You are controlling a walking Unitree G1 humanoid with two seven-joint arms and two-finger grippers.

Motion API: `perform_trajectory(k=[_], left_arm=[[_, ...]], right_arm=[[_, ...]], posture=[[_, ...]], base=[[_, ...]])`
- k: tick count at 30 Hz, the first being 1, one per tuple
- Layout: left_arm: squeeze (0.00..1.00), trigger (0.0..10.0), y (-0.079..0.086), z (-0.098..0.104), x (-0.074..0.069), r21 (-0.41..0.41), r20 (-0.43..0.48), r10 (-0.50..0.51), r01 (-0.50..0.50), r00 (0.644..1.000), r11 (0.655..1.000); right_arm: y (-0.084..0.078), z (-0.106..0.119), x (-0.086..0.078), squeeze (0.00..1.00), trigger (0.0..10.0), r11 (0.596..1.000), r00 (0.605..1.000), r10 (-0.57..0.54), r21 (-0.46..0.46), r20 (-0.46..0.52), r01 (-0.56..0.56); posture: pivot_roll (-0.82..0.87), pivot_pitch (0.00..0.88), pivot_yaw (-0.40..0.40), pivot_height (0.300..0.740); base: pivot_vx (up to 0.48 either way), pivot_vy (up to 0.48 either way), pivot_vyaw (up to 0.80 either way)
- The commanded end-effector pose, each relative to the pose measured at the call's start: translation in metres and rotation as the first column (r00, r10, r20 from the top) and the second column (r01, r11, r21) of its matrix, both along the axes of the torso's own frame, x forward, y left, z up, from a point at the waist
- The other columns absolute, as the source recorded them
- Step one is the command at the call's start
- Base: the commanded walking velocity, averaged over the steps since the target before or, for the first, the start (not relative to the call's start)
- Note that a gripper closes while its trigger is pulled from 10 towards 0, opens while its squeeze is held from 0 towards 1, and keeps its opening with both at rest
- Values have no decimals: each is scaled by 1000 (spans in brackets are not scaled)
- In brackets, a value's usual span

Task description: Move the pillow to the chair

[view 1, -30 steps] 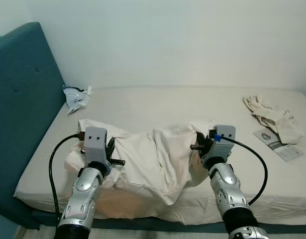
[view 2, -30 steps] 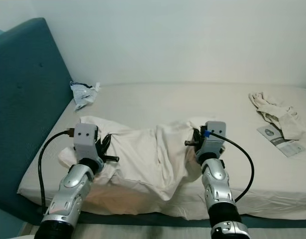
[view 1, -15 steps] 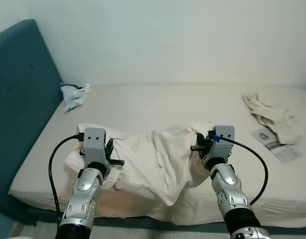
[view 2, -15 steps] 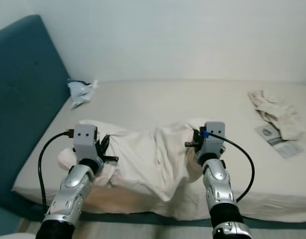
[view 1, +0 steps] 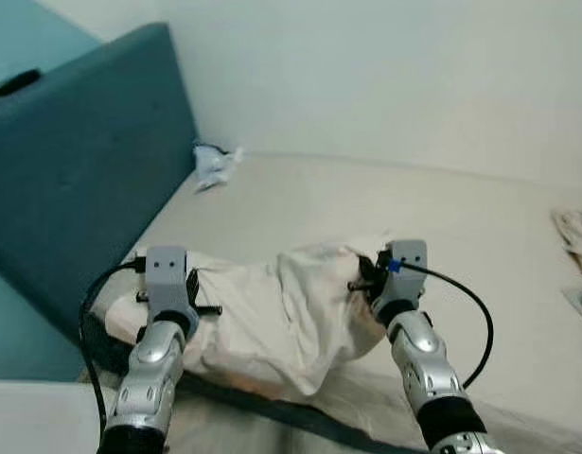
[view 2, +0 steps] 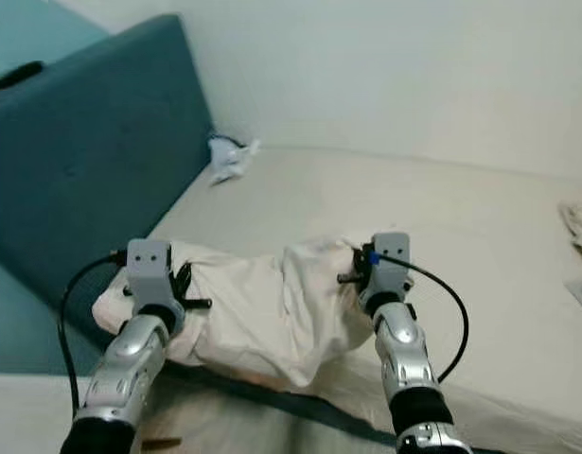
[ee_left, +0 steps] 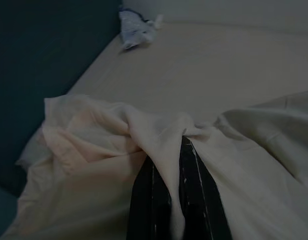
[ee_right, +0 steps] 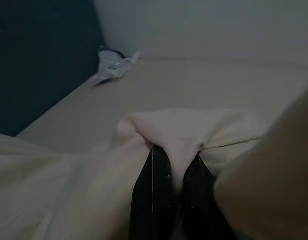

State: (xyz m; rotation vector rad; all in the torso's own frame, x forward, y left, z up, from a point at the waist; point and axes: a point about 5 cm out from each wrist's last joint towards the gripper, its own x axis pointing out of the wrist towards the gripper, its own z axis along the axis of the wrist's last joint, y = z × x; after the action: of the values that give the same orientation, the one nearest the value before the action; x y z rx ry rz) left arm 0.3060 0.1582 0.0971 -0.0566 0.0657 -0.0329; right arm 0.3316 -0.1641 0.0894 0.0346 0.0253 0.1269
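Cream fabric of the pillow (view 1: pixel 272 312) now hangs over the near edge of the bed (view 1: pixel 442 246), lifted between both arms. The whole view has swung since a second ago, so the camera has turned and the teal headboard (view 1: pixel 92 180) looms larger; carrying toward the chair seems under way. On the left, the left gripper (ee_left: pixel 176 150) pinches a fold of cloth between closed fingers. On the right, the right gripper (ee_right: pixel 176 157) clamps another fold.

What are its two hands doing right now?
Left hand: closed on one end of the pillow.
Right hand: closed on the pillow's other end.
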Motion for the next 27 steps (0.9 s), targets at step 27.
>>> perform_trajectory(k=[27], left_arm=[[0, 10000, -19, 9, -1, 47, -16, -91, 91, 996, 995]], right_arm=[[20, 9, 6, 0, 10000, 995, 994, 101, 2, 33, -101]], posture=[[55, 51, 20, 740]], base=[[0, 0, 800]])
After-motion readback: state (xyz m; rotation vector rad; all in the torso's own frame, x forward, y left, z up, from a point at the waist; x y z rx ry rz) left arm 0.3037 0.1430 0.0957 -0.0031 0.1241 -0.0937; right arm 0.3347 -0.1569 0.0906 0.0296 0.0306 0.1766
